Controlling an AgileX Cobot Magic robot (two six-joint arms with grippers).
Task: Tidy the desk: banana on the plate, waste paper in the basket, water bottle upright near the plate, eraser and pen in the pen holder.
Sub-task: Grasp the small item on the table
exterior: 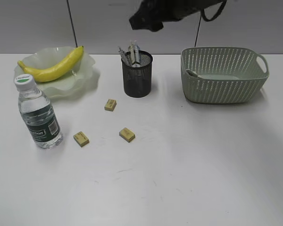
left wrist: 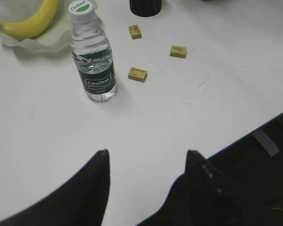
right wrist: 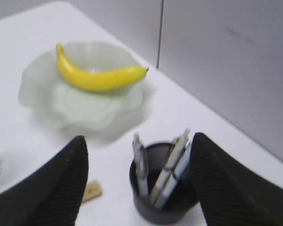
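Banana [exterior: 56,67] on plate [exterior: 82,82], bottle [exterior: 38,115] upright beside it, pens [right wrist: 172,165] in holder [exterior: 137,75]. Basket [exterior: 221,75] holds paper, probably. Three erasers [exterior: 127,134] left on bench [exterior: 203,165]. Both hands [right wrist: 139,155] empty, jaws apart.

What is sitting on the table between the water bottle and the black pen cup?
Small yellow erasers lie between the bottle and the pen cup, loose on the bare white table. The front view shows it best.
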